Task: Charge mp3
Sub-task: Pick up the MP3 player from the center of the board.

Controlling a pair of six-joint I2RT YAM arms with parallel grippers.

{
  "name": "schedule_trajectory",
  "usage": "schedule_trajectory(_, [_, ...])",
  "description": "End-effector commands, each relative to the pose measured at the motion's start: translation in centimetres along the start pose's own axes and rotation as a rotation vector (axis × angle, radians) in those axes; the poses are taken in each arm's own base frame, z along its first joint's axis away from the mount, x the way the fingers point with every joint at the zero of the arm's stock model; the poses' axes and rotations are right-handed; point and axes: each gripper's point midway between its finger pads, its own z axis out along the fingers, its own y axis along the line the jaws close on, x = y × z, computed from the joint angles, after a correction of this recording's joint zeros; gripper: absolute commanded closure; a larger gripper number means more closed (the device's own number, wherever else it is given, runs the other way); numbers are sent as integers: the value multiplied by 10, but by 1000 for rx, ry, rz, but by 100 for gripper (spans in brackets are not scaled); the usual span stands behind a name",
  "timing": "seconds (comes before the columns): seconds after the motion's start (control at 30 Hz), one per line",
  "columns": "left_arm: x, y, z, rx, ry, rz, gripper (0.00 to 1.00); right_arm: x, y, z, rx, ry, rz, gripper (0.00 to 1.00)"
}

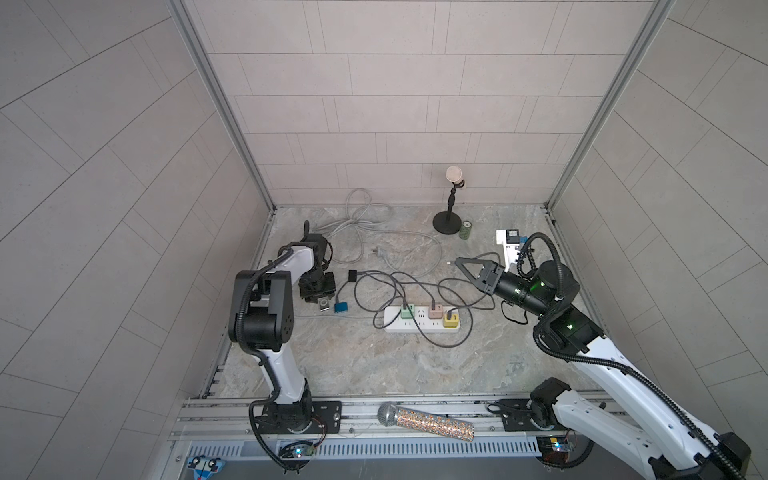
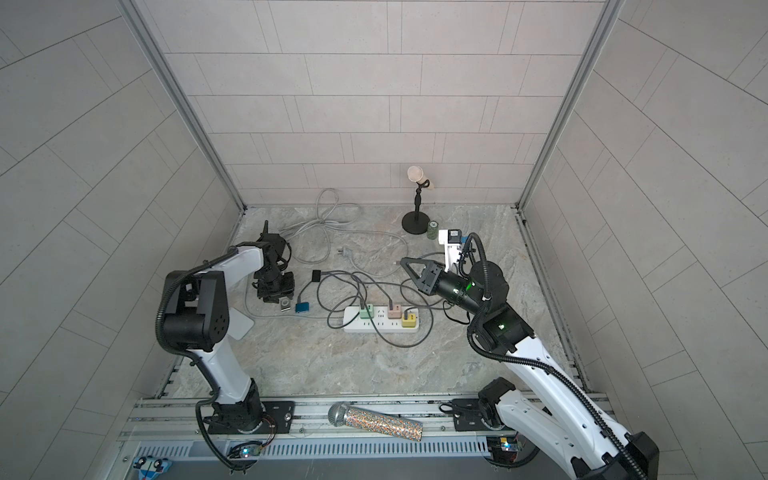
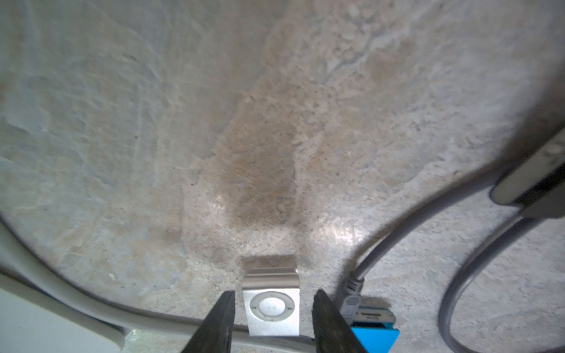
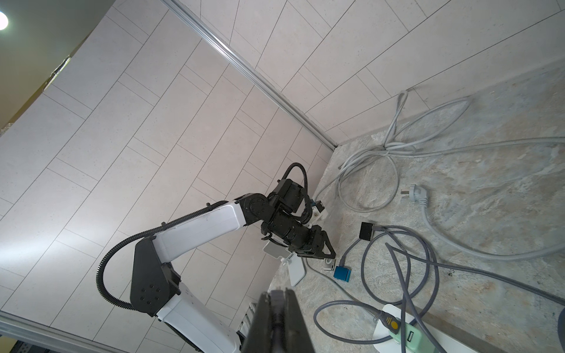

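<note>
The mp3 (image 3: 272, 308) is a small silver square player with a round control wheel. It lies flat on the stone table, and both top views show it (image 1: 323, 305) (image 2: 285, 304). My left gripper (image 3: 274, 293) points down over it and is open, with one finger on each side and a gap at both. My right gripper (image 1: 457, 262) hovers above the table's right half. It is shut on a grey cable plug (image 4: 276, 298), whose pale tip (image 1: 449, 262) sticks out past the fingertips.
A blue device (image 3: 374, 331) with a cable plugged in lies right beside the mp3. The white power strip (image 1: 392, 326) holds green, pink and yellow chargers amid tangled grey cables. A microphone stand (image 1: 449, 216) is at the back and a white stand (image 2: 241, 324) at the left.
</note>
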Motion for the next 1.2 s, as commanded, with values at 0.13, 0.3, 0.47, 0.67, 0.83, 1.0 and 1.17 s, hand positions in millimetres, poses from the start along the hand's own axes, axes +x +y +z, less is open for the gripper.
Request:
schedule_trajectory(0.13, [6,4,12,-11,51,-16,54,-4,10,-4,-32,-24,-33,100])
schedule_trajectory(0.3, [8,2,16,0,69,-13,55,-3,9,-4,-29,-23,-36,100])
schedule_trajectory(0.47, [6,1,18,3,72,-14,64,-3,10,-4,-31,-24,-37,100])
schedule_trajectory(0.67, [9,-2,16,25,73,-13,76,-3,9,-6,-23,-25,-40,100])
schedule_trajectory(0.83, [7,-18,-11,133,0,-22,82,-4,7,-6,-9,-31,-36,100])
schedule_trajectory(1.0, [-5,-83,-98,556,-210,26,87,-9,2,-2,29,-51,-48,100])
schedule_trajectory(1.17, [3,-131,-212,979,-447,85,91,6,19,28,60,43,-177,100])
